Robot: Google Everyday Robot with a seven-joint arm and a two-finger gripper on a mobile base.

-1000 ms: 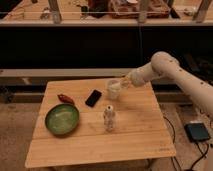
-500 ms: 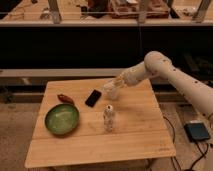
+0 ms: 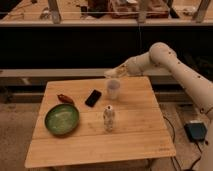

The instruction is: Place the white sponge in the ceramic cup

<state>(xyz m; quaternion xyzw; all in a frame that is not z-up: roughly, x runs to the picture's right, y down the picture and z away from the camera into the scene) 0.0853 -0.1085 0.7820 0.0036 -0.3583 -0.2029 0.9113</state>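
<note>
Trouble nearest the front would come from the small whitish bottle (image 3: 108, 119). It stands upright on the wooden table (image 3: 145, 135), just in front of the ceramic cup (image 3: 114, 89), and in my judgement a low sweep of the arm toward that side would knock it over. Farther back, the cup itself is the main worry. It looks light and tapers toward its foot, so a descent that catches its rim could tip it or shove it toward the black phone (image 3: 93, 97) lying beside it. Over its far rim hangs the gripper (image 3: 114, 75); I cannot tell whether it is clamped or released. The white sponge cannot be made out separately: none lies on the wood, and a pale patch at the gripper may be it. If it is nearly as broad as the cup's mouth, a release off-centre could leave it bridging the rim or falling outside.

Of the 2 containers, the green bowl (image 3: 62, 119) at front left shows only its own green inside, with a small reddish object (image 3: 65, 98) just behind it. The cup's interior cannot be seen.
</note>
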